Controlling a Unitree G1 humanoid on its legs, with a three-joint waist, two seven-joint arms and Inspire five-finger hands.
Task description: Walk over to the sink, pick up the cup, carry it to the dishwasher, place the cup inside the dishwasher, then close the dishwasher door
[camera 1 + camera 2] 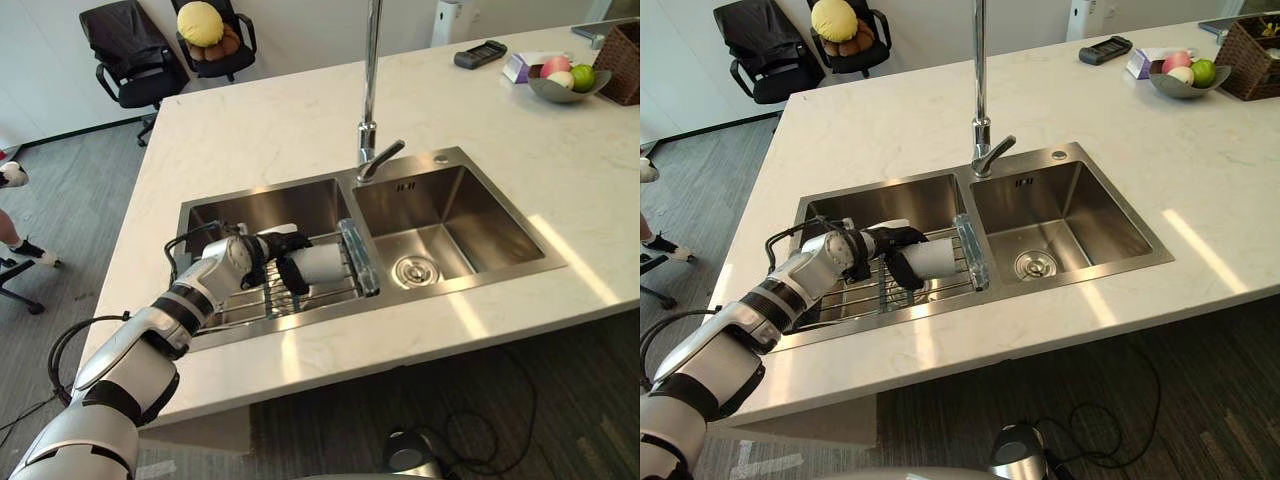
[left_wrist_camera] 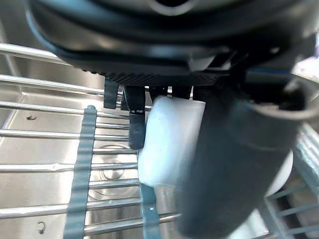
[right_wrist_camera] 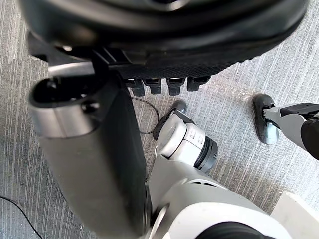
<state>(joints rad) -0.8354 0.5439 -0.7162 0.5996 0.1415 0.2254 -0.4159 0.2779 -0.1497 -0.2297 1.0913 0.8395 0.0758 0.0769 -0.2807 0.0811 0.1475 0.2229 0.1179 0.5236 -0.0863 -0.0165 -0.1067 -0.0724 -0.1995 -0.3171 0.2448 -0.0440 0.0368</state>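
Cup (image 1: 322, 265) gripped by left hand (image 1: 272, 256): fingers (image 2: 135, 130), thumb curled round it, over wire rack (image 1: 325, 295) in sink (image 1: 470, 215); right hand (image 3: 164, 40) relaxed.

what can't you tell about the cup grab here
- White cylindrical cup: inside of the mouth and any handle, eye views, the cup is side-on and the dark left hand may cover a handle.
- Cup's far end: left wrist view, the thumb blocks it.
- Whether the cup touches the steel wire rack: its underside is hidden.
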